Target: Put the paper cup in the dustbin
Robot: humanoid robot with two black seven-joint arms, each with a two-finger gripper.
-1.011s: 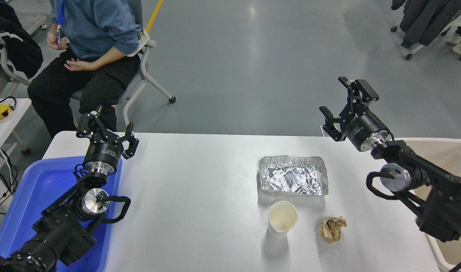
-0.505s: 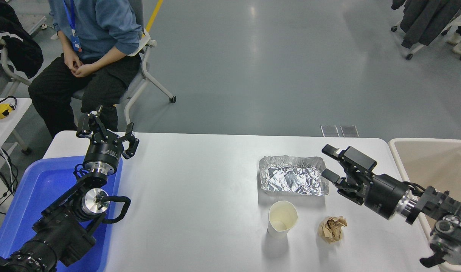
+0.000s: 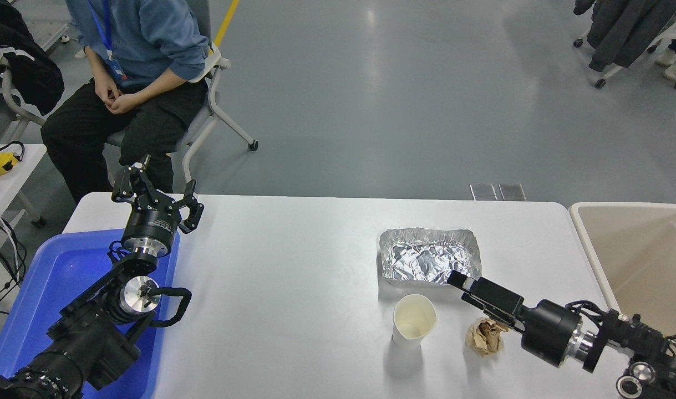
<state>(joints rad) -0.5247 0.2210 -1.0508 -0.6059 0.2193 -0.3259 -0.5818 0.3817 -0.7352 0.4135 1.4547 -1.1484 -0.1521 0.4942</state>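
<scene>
2 black arms point(image 3: 93, 327) with silver joint collars.

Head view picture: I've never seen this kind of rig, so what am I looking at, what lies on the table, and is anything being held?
The camera sits high on a two-armed robot and looks down over a white table. The black arms are the robot's own. The left gripper is parked over a blue tray, fingers open and empty. The right gripper reaches in low from the right, pointing toward the near right corner of a foil tray; I cannot tell whether it is open or shut, and it holds nothing. The paper cup stands upright, untouched. Beside it lies a crumpled brown paper ball, partly under the right arm, and behind it the silver foil tray. The beige dustbin stands at the table's right end. A person sits on a chair beyond the far left corner.
</scene>
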